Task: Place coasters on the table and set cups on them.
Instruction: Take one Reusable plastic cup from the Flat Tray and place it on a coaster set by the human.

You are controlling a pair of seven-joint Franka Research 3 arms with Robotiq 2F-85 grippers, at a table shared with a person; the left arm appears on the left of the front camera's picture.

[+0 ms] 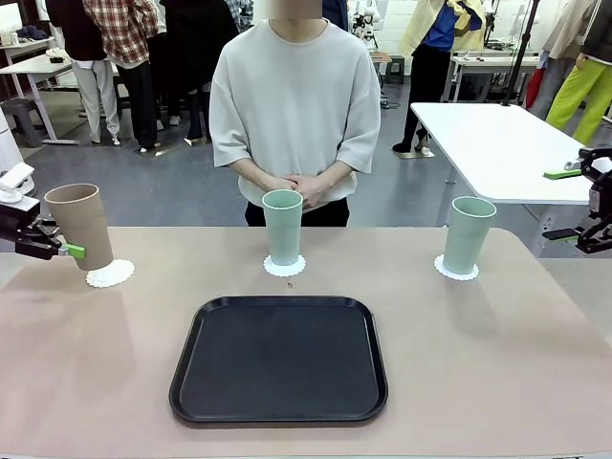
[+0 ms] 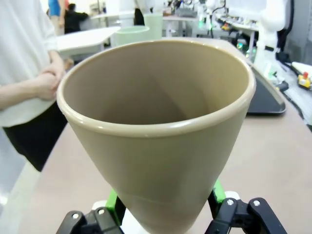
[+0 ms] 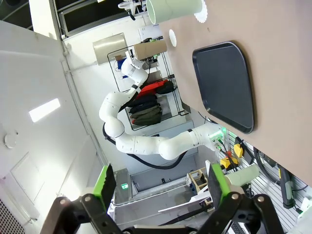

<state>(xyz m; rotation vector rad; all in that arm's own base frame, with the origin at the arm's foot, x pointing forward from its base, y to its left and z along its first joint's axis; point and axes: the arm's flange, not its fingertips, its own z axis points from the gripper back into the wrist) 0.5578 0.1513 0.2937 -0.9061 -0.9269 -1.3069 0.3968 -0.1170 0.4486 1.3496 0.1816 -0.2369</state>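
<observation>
A: While the left jaws (image 1: 69,251) stay out of the question, what does the next move hang on?

B: On how the tan cup (image 1: 80,226) sits over its coaster (image 1: 110,274). The left jaws are clamped on the cup's lower wall from the robot's left, green pads on either side of it, as the left wrist view shows (image 2: 165,207). The cup leans: its mouth tips toward the left edge of the worktop (image 1: 497,382), its base toward the coaster.

A: Is it down on the coaster?

B: I can't tell. From the front the base meets the coaster's left part, so most of the lace shows to its right. It reads as off-centre, but whether it touches or hangs just above is unclear.

A: So the judgement?

B: The cup's long axis has to come upright and its base shift a little toward the tray (image 1: 279,360) side to centre before letting go. Released at this tilt, it could rock or drag the coaster.

A: And the other cups?

B: Two green cups stand upright, each on its own coaster: one mid-worktop (image 1: 283,227) before the person's clasped hands (image 1: 293,186), one to the right (image 1: 468,234).

A: The right arm?

B: Its jaws (image 1: 598,215) stand wide with nothing between them (image 3: 161,183), off the worktop's right edge, well apart from the tan cup. The left arm is plainly the nearer.
</observation>
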